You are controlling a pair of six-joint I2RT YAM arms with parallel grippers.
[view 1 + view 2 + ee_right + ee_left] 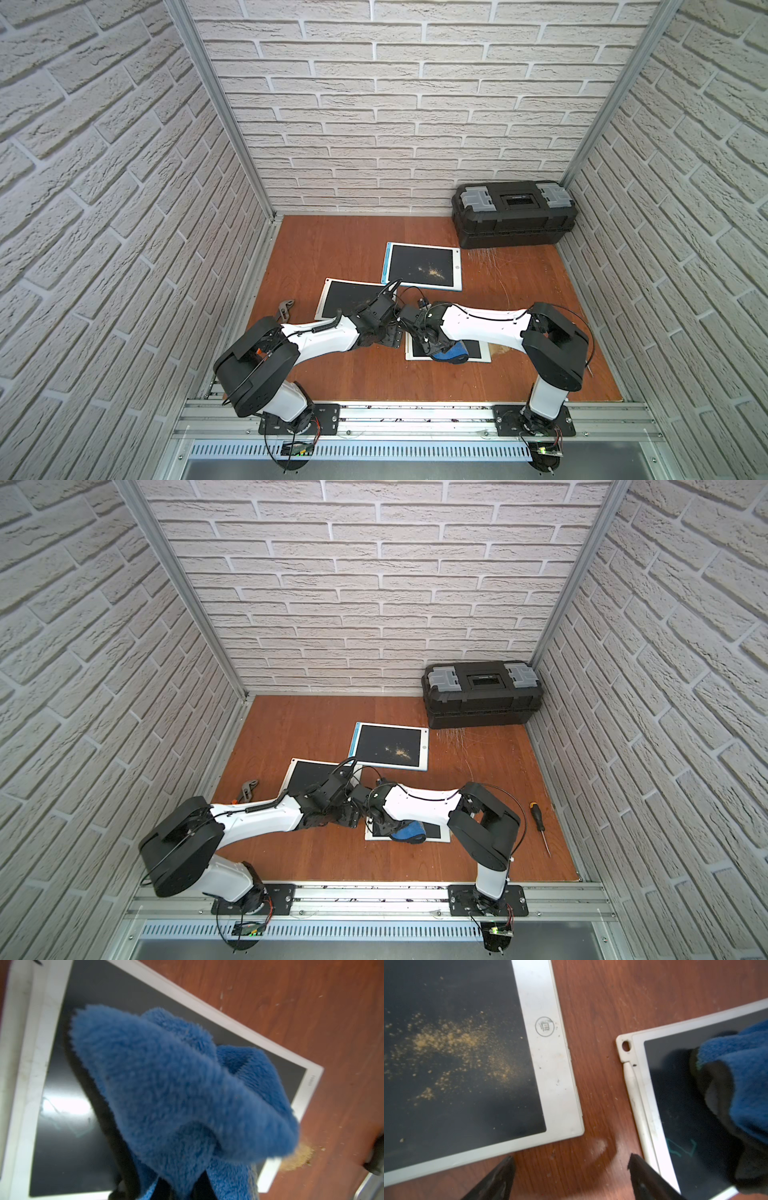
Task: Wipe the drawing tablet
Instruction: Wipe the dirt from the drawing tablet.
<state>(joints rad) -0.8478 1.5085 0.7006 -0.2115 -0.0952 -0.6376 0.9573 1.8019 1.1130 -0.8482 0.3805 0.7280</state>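
Tablets (422, 266) number three; right end effector (180, 1186) pinches one blue cloth (166, 1084), left end effector (571, 1163) spread.

Black toolbox (514, 214) with grey latches, lid shut, far right corner against the brick wall (395, 104). Pale scratches (486, 259) on the wood tabletop (332, 249) just in front of it. Metal wrench (286, 308) at the left edge. Black-handled screwdriver (539, 827) by the right wall, tip pointing near, visible in a top view.
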